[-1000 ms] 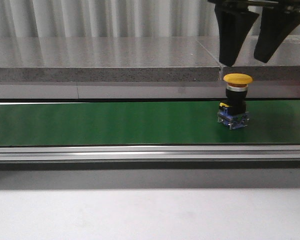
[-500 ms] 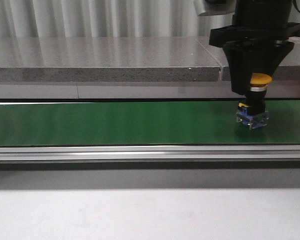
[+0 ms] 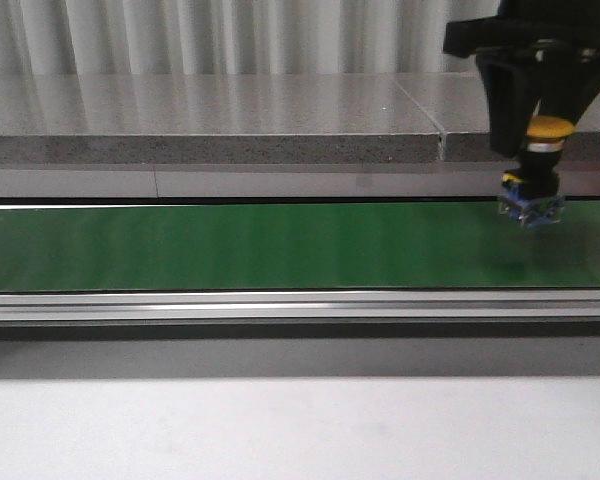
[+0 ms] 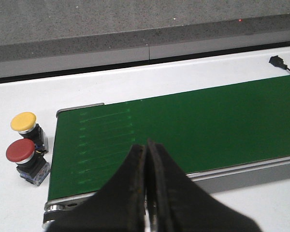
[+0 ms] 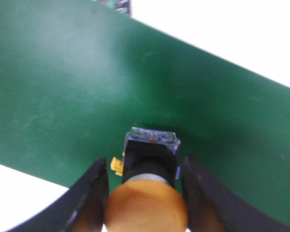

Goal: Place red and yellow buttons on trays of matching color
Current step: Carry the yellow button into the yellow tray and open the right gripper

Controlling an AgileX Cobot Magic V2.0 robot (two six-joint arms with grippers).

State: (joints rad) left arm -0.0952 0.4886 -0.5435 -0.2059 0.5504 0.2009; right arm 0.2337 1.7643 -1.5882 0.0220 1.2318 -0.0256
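In the front view, a yellow button is held by its cap between the closed fingers of the right gripper, and its blue base is seen lifted just above the green conveyor belt, near the belt's right end.

In the left wrist view, the left gripper is seen fully closed and empty above the belt. A second yellow button and a red button are seen just beside the belt's end, on the white table.

In the right wrist view, the held button is gripped on both sides over the belt.
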